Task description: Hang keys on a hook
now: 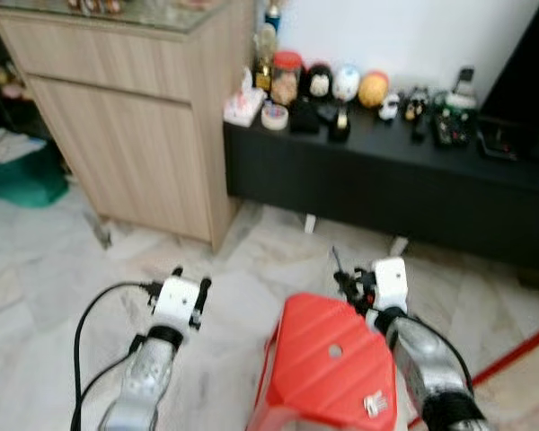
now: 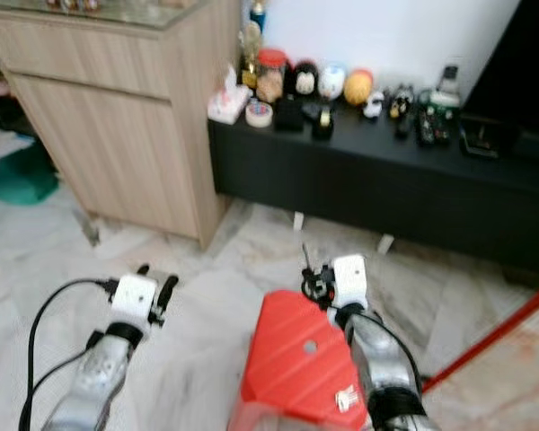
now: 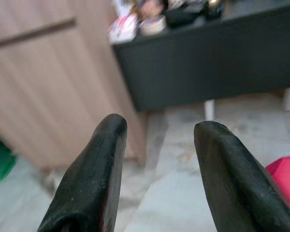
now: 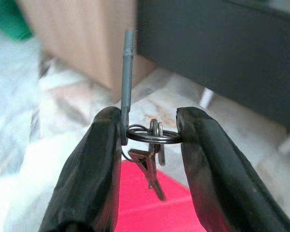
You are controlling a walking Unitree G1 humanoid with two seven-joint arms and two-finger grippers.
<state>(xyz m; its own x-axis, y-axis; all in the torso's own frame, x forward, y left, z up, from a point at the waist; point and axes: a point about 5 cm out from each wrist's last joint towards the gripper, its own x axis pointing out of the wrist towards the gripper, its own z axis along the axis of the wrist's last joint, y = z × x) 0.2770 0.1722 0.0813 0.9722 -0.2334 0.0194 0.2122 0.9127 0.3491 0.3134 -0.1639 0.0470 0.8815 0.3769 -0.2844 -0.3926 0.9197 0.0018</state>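
Marble floor below; right gripper (image 4: 150,130) clamps key ring (image 4: 153,135), left gripper (image 3: 157,130) spread empty; hanging remains undone.

Two silver metal arms end in white boxy wrists; a black cable (image 1: 90,314) loops off the left one; each carries long black rubbery fingers (image 3: 94,179).

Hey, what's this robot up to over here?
It is carrying a bunch of keys by the ring, pinched in its right hand, held above a red stool. Its left hand is open and holds nothing. Ahead are a wooden cabinet and a low black shelf lined with ornaments. I can't spot a hook here, so the keys are not yet hung.
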